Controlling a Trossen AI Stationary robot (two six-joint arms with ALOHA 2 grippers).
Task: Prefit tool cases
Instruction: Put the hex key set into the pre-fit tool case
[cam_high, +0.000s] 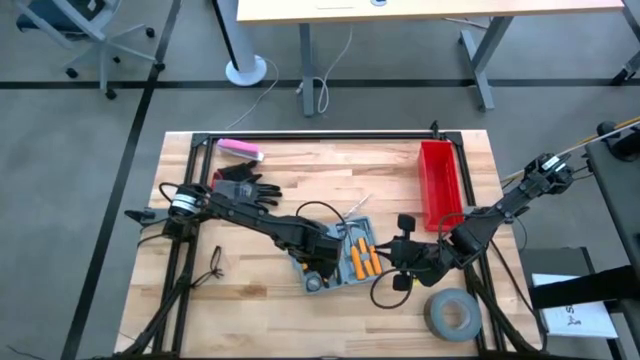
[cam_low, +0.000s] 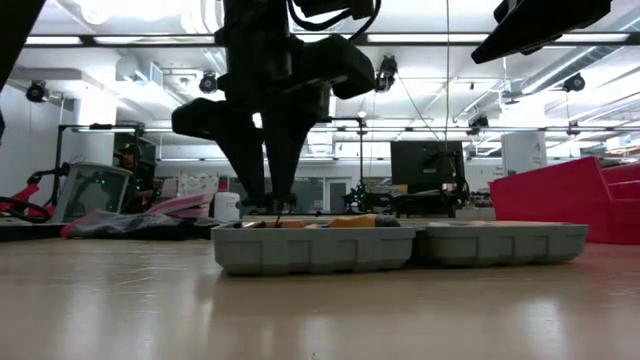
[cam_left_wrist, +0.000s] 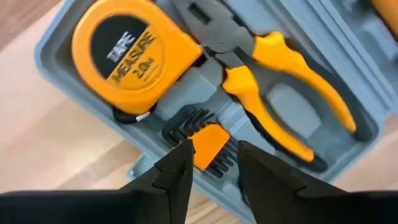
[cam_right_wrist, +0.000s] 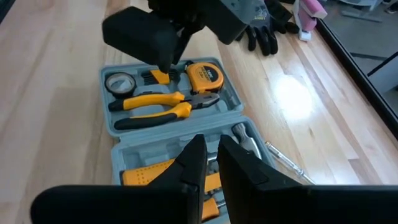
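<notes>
The tool case (cam_right_wrist: 171, 134) lies open and flat near the middle of the wooden surface (cam_high: 300, 165), both halves facing up. In one half the tape measure (cam_left_wrist: 124, 53), the orange-handled pliers (cam_left_wrist: 273, 81), a small tape roll (cam_right_wrist: 118, 83) and the hex key set (cam_left_wrist: 205, 143) sit in their moulded slots; the other half shows orange-handled tools (cam_high: 363, 258) in place, with some of its slots hidden behind the right hand. The left hand (cam_left_wrist: 210, 168) hangs directly over the hex key set, fingers apart and straddling its orange holder, not visibly clamped on it; judged, the fingers are closing to grip that piece. The right hand (cam_right_wrist: 211, 163) hovers over the second half with fingers together, holding nothing. A slim metal tool (cam_right_wrist: 283, 158) lies loose on the surface just beside the case, so fitting appears mostly done but not complete. The case is not yet closed. Outlying items: red bin (cam_high: 440, 180), grey tape roll (cam_high: 452, 314), black gloves (cam_high: 245, 188) and a pink object (cam_high: 240, 150), all apart from the case.
</notes>
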